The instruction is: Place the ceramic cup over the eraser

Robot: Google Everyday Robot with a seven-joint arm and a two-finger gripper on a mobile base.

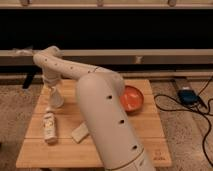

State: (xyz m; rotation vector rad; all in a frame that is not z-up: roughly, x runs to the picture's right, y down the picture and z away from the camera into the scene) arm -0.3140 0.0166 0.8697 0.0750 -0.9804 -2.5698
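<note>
Above the wooden table (155, 135), gripper (52, 88) at ceramic cup (56, 99), bottle (49, 128) near

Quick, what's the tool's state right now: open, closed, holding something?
Tool: right on top of the ceramic cup, near the far left corner of the table; open, closed or gripping cannot be told.

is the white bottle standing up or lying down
Lying down: the white bottle rests lengthwise on the wooden table, near its left edge. The gripper is beyond it, at the ceramic cup.
</note>
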